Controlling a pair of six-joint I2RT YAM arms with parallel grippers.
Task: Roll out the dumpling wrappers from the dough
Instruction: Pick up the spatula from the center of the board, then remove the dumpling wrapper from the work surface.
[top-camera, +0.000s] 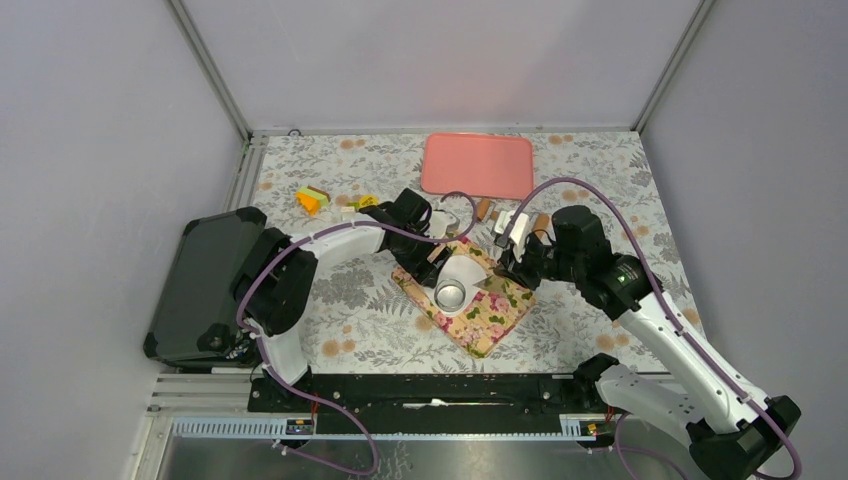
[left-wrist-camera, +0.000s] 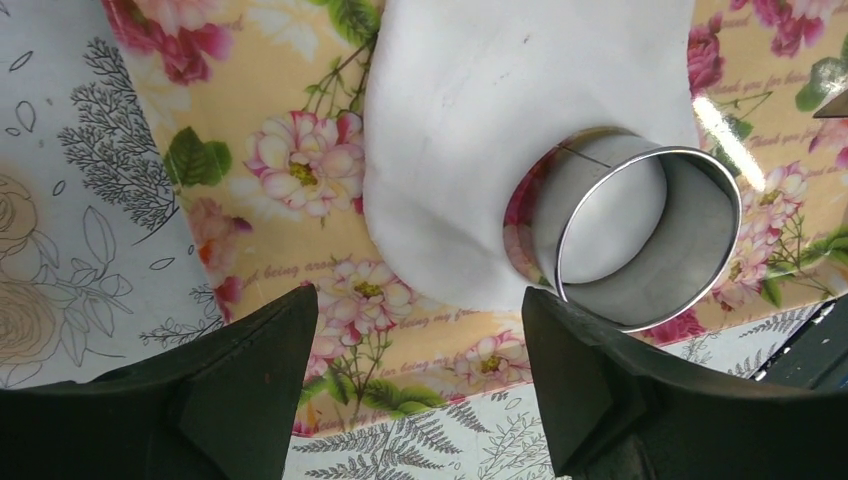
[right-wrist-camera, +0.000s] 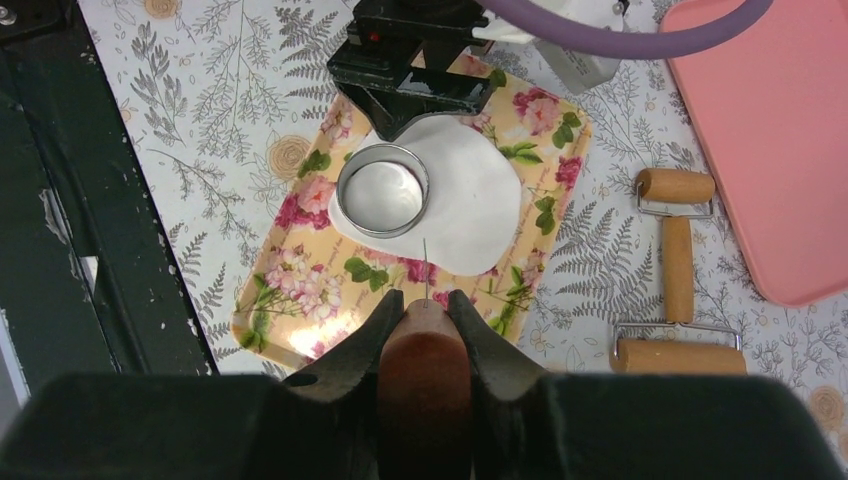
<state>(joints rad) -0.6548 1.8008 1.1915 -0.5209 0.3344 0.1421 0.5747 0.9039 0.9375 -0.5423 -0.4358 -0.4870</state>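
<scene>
item: dough sheet (right-wrist-camera: 460, 195), flat on floral tray (right-wrist-camera: 290, 290), mid-desk; ring cutter (right-wrist-camera: 382, 190) set at its near edge (likely sparing sheet for further cuts). left tool (left-wrist-camera: 418, 310) spread above; right tool (right-wrist-camera: 425, 300) pinching wooden-handled knife (right-wrist-camera: 425, 350).

Dough (left-wrist-camera: 480, 130): matt white, smooth, faintly specked. Ring cutter (left-wrist-camera: 690, 280): polished metal, mirror-bright. Floral tray (left-wrist-camera: 290, 90): glossy, showing glare. Rolling pin (right-wrist-camera: 678, 255): pale bare wood, wire frame. Knife: smooth reddish-brown wooden handle, thin metal blade. Pink tray (right-wrist-camera: 780, 150): matt plastic.
</scene>
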